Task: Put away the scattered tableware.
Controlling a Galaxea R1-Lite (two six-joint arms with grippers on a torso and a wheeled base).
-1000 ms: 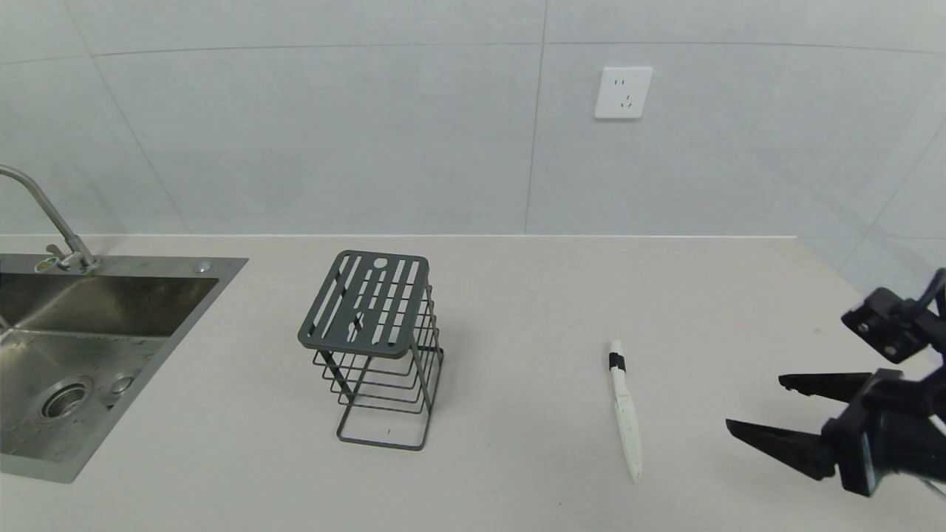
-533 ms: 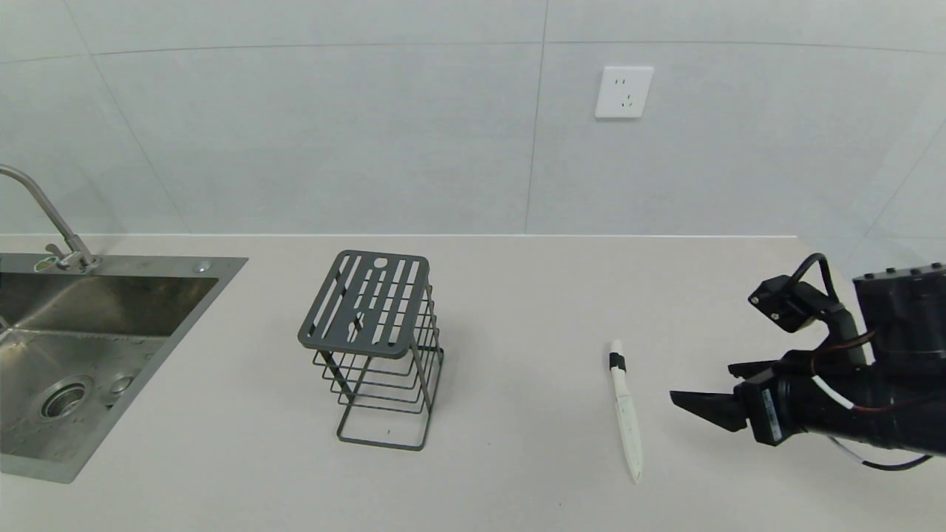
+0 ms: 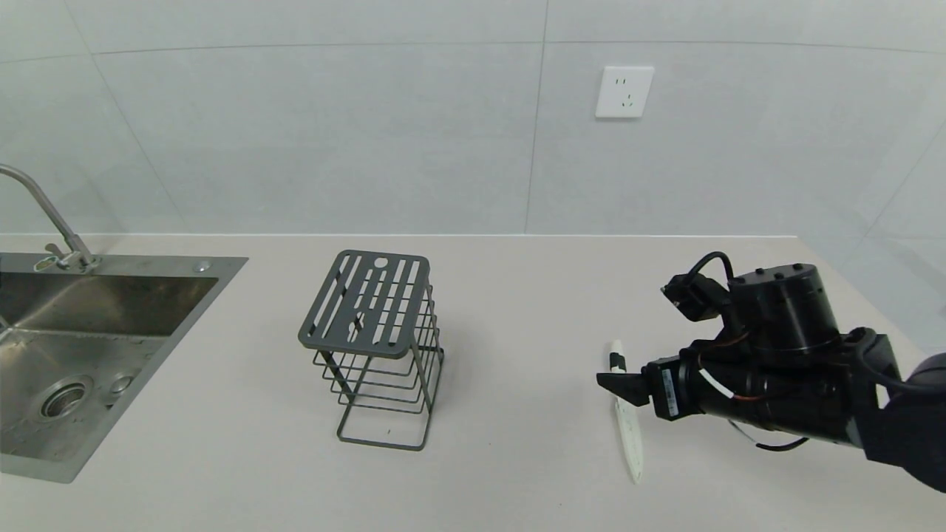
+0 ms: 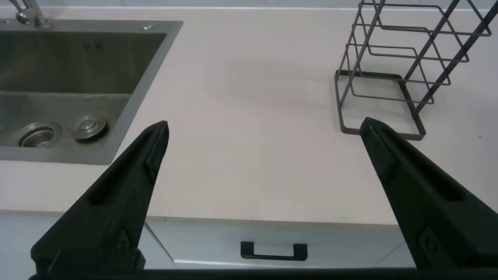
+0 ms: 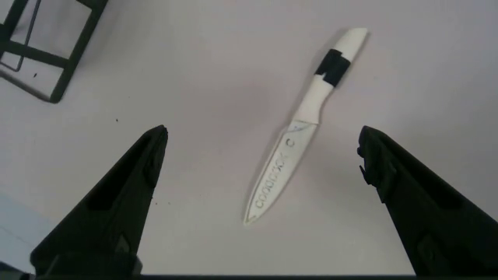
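Note:
A white knife [image 3: 627,425] with a black band on its handle lies on the pale counter [image 3: 517,295], right of centre, blade toward the front edge. My right gripper [image 3: 615,387] hangs open just above the knife's handle end; in the right wrist view the knife [image 5: 299,136] lies between and below the spread fingers of that gripper [image 5: 263,140]. A dark wire knife rack [image 3: 371,347] with a slotted top stands at the counter's middle. My left gripper [image 4: 264,128] is open and holds nothing, well above the counter's front, between the sink [image 4: 78,70] and the rack's base [image 4: 381,101].
A steel sink [image 3: 44,295] with a faucet [image 3: 44,214] is set into the counter at the left. A wall socket [image 3: 623,92] sits on the tiled wall behind. A drawer handle [image 4: 272,250] shows below the counter's front edge.
My right arm has swung in from the right edge toward the left, bringing its open gripper over the knife. Knife and rack have not moved.

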